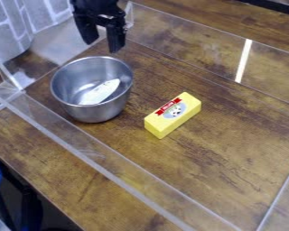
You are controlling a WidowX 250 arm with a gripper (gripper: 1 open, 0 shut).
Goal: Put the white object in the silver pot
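The silver pot (pixel 91 87) stands on the wooden table at the left. Inside it, toward the right of its bottom, lies the white object (pixel 102 90). My black gripper (pixel 98 39) hangs above and just behind the pot's far rim, pointing down. Its two fingers stand apart, open, with nothing between them.
A yellow block (pixel 172 115) with a round red-and-white label lies right of the pot. Clear plastic walls (pixel 75 144) fence the wooden table along the front and left. A brick-patterned cloth and a grey thing (pixel 44 41) sit behind the pot at the back left.
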